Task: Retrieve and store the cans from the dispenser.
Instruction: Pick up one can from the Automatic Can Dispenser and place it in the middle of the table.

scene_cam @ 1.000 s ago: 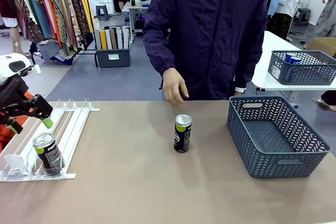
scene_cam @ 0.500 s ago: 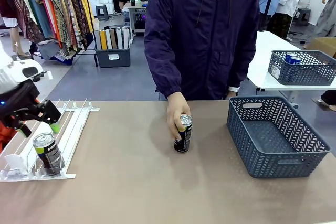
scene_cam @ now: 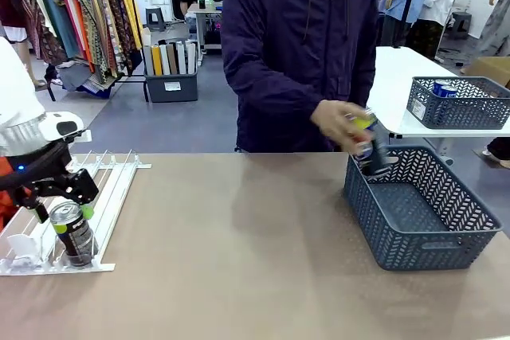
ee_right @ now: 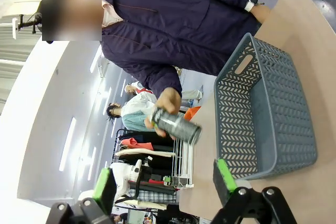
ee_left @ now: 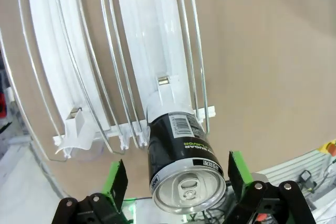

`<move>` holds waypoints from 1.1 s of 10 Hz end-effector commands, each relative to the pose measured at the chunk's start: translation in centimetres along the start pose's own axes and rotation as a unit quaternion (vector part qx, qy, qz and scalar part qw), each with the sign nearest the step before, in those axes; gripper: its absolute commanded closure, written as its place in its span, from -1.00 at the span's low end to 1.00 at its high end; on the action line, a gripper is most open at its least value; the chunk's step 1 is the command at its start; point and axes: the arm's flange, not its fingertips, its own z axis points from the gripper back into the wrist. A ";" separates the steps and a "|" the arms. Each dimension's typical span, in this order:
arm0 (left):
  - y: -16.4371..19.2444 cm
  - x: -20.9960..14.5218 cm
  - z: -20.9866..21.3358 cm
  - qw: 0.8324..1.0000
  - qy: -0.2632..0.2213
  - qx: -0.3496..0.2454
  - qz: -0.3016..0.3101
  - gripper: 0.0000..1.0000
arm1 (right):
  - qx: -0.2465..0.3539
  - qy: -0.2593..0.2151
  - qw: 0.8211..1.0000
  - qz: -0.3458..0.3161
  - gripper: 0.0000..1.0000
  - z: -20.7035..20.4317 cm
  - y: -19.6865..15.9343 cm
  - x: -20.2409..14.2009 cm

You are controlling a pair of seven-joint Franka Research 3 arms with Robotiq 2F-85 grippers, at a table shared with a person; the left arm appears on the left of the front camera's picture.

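Black with a green-and-white label and a silver top, the can (ee_left: 184, 166) is standing upright at the low front end of the white rack (ee_left: 157, 51). The slope and the front stop are holding it there within easy reach, in a lane on the side nearer the table's middle. The left gripper (ee_left: 177, 179) is hanging over it with its jaws spread wide. One green pad is sitting on each side of the can's upper part with a gap showing on both sides, so it is gripping nothing. This straddle looks like lining up for a side grasp just below the rim. Farther out across the brown table (scene_cam: 239, 276), the person's hand (scene_cam: 339, 121) is carrying a second can (scene_cam: 368, 145), blurred and tilted, over the far left corner of the grey basket (scene_cam: 398, 252). The hand appears to be lowering it in for storage. The right gripper (ee_right: 164, 182) is waiting with its jaws wide apart and empty, raised off the table and facing the person and the basket, probably to keep that side free for the hand.
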 end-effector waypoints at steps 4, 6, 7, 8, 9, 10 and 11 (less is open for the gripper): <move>-0.6 -0.2 0.4 0.999 0.034 0.020 0.004 -1.00 | 0.004 -0.003 1.000 -0.003 -1.00 -0.1 0.4 0.1; -0.5 0.1 0.4 0.999 0.029 0.021 0.008 -0.32 | 0.004 -0.003 1.000 -0.003 -1.00 -0.1 0.4 0.1; -0.7 0.2 0.4 0.999 0.024 0.020 0.004 0.86 | 0.004 -0.003 1.000 -0.003 -1.00 -0.1 0.4 0.1; -0.8 0.5 0.4 1.000 0.016 0.011 -0.014 1.00 | 0.004 -0.003 1.000 -0.003 -1.00 -0.1 0.4 0.1; -0.6 0.7 0.4 1.000 0.008 0.013 -0.005 1.00 | 0.004 -0.003 1.000 -0.003 -1.00 -0.1 0.4 0.1; -0.8 0.8 0.2 1.000 0.012 0.020 -0.007 1.00 | 0.004 -0.003 1.000 -0.003 -1.00 -0.1 0.4 0.1; -0.9 0.9 0.0 1.000 0.011 0.026 -0.007 1.00 | 0.004 -0.003 1.000 -0.003 -1.00 -0.1 0.4 0.1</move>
